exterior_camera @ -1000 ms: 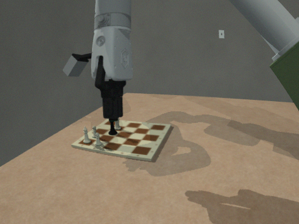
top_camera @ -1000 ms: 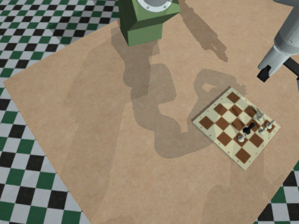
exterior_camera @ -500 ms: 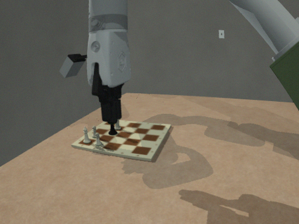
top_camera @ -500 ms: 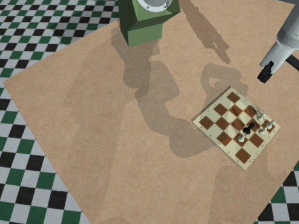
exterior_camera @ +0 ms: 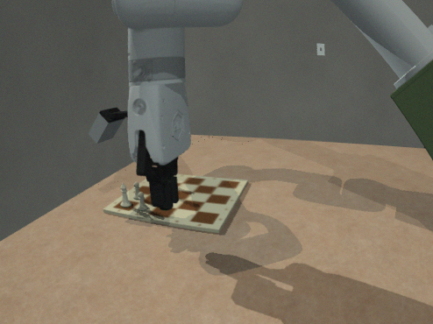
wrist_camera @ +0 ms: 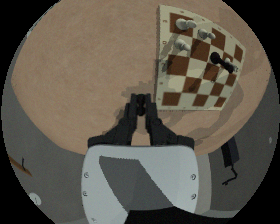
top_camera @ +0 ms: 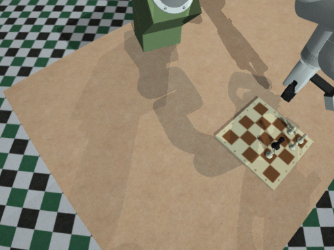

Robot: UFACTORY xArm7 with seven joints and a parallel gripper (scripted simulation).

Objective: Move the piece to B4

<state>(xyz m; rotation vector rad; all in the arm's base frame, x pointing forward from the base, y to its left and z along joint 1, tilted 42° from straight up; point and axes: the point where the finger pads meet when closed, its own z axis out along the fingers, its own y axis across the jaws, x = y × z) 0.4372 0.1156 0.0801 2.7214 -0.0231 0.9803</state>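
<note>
The chessboard (top_camera: 264,141) lies at the right of the table; it also shows in the exterior view (exterior_camera: 180,200) and the wrist view (wrist_camera: 196,60). A black piece (top_camera: 276,144) stands upright near its middle, with several white pieces around it, such as one (top_camera: 269,154) and another (top_camera: 290,130). My gripper (top_camera: 287,97) hangs low over the bare table just off the board's edge, fingers pointing down (exterior_camera: 164,204). The fingers are shut on nothing.
The arm's green base block (top_camera: 162,16) stands at the far side of the table. The table's edge runs close beyond the board's right corner. White pieces (exterior_camera: 125,195) crowd the board's right corner.
</note>
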